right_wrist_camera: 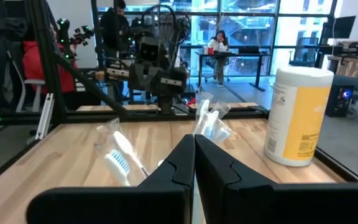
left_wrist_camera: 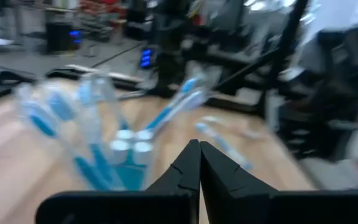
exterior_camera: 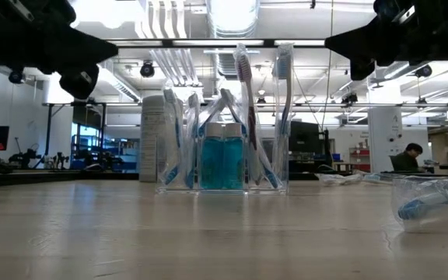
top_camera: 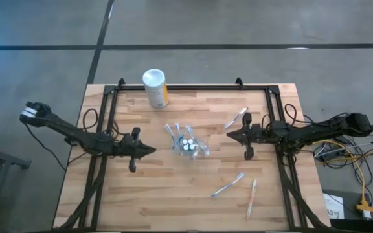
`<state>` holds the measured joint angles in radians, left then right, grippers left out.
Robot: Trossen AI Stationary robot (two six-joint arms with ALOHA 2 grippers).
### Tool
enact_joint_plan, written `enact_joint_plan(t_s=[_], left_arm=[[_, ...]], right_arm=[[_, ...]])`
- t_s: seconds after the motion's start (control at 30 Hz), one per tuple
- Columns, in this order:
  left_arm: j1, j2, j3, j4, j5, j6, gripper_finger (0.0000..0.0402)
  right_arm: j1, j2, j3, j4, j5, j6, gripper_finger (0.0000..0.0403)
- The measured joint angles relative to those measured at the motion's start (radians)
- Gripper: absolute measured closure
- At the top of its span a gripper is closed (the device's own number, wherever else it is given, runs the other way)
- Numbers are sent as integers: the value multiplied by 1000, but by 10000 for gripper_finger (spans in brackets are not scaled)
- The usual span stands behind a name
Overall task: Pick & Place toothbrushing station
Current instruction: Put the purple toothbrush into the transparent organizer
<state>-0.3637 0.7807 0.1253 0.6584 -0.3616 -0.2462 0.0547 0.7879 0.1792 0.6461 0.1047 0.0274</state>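
While both claws hover pinched together, toothbrushes (exterior_camera: pixel 243 117) stand upright in the clear cup (exterior_camera: pixel 222 167), heads upward.

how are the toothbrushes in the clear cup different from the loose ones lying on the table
The toothbrushes in the clear cup stand upright or leaning, bunched together around the teal tubes; the loose toothbrushes lie flat on the table, scattered apart. The cup's brushes sit at the table's middle, between the left gripper and right gripper; the loose ones lie on the right arm's side. Both groups look thin, white and light blue.
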Motion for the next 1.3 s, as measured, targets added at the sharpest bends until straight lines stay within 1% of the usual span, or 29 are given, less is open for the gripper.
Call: enact_joint_plan(t_s=[0.07, 0.27, 0.37, 0.47, 0.57, 0.67, 0.73, 0.8, 0.87, 0.9, 0.97, 1.0, 1.07, 1.1, 1.17, 1.3], left_arm=[[0, 0, -31, 60, 41, -23, 395], [-12, 0, -59, 74, 82, -40, 398], [-48, 0, -57, 74, 81, 1, 398], [-78, -1, -48, 74, 48, 43, 398], [-90, -2, -37, 75, 42, 54, 398], [-90, -2, -30, 71, 40, 54, 398], [-90, -3, -24, 43, 12, 51, 398], [-90, -11, -12, -21, -45, 21, 399], [-89, -23, 15, -136, -110, -30, 399], [-89, -29, 34, -226, -140, -64, 399], [-89, -30, 80, -426, -177, -126, 399], [-89, -29, 102, -526, -186, -157, 399], [-89, -25, 134, -662, -202, -200, 398], [-89, -24, 142, -693, -207, -205, 397], [-89, -25, 146, -704, -205, -189, 395], [-89, -29, 151, -691, -186, -119, 394]], right_arm=[[0, 0, 2, 1, -1, 4, 394], [0, 1, 2, -8, -8, 12, 394], [0, 1, 2, -12, -8, 15, 394], [0, 1, 2, -12, -8, -6, 394], [0, 1, 2, -12, -8, -50, 394], [0, 1, 3, -12, -8, -61, 394], [0, 1, 3, -12, -8, -55, 394], [0, 1, 3, -12, -18, -27, 394], [0, 1, 14, -22, -47, 20, 394], [0, 1, 32, -41, -69, 48, 394], [5, 0, 100, -162, -94, 82, 394], [14, 0, 145, -259, -83, 87, 394], [42, 19, 245, -463, 8, 106, 394], [62, 34, 294, -547, 67, 118, 394], [106, 67, 388, -701, 164, 126, 394], [192, 142, 549, -945, 260, 178, 394]])
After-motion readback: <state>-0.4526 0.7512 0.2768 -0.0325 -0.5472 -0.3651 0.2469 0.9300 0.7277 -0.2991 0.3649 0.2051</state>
